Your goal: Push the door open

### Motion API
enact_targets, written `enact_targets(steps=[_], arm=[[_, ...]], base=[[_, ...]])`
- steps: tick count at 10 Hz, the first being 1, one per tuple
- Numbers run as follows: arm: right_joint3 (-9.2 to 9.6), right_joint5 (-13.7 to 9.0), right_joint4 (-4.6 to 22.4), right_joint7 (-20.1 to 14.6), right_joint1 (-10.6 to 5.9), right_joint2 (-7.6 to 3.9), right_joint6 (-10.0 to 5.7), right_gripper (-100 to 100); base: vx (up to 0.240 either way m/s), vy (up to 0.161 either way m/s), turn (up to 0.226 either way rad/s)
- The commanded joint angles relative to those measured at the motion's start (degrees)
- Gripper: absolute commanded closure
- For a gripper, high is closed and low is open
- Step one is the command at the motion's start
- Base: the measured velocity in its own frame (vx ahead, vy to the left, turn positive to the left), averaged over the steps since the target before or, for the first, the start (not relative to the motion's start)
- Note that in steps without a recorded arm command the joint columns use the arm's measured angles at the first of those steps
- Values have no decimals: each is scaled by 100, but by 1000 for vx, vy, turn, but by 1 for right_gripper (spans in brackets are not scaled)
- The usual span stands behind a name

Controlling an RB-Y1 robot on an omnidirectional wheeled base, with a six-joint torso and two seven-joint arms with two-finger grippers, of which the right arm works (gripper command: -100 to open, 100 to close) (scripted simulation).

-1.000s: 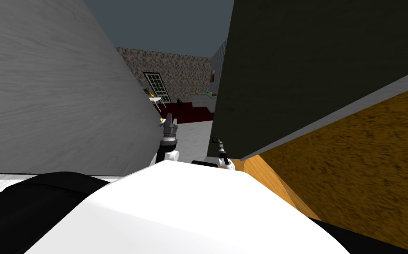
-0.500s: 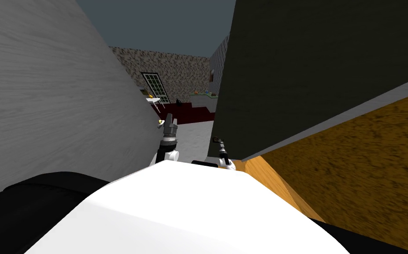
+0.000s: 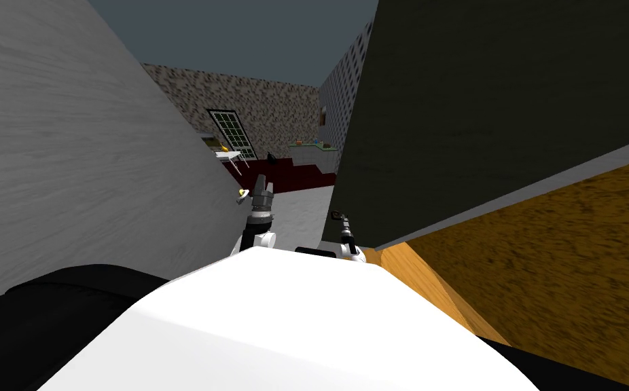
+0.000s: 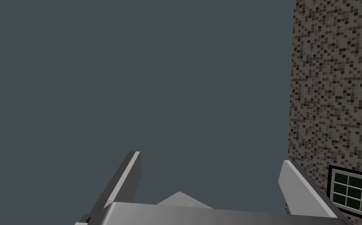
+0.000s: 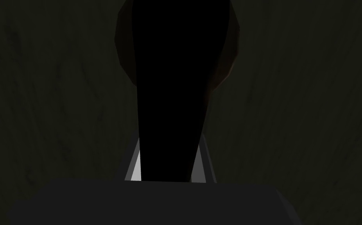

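- Door (image 3: 483,102) ajar, upper right of my head view.
- My right gripper (image 3: 338,217) at its edge, fingers closed on the black handle (image 5: 172,97).
- Left gripper (image 3: 262,183) centre frame, fingers spread, empty.

- Door (image 3: 483,102): dark olive-grey panel, upright, swung partly open.
- Handle (image 5: 172,97): dark, elongated, set on a round plate near the door's free edge.

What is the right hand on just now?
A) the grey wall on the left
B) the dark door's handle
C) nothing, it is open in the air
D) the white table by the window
B: in the right wrist view the right hand has its fingers pressed on the sides of the black handle on the dark door.
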Motion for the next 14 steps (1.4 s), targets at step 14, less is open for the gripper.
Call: enact_targets(steps=[14], arm=[[-836, -440, 153, 233, -90, -69, -95, 100]], base=[[152, 96, -67]])
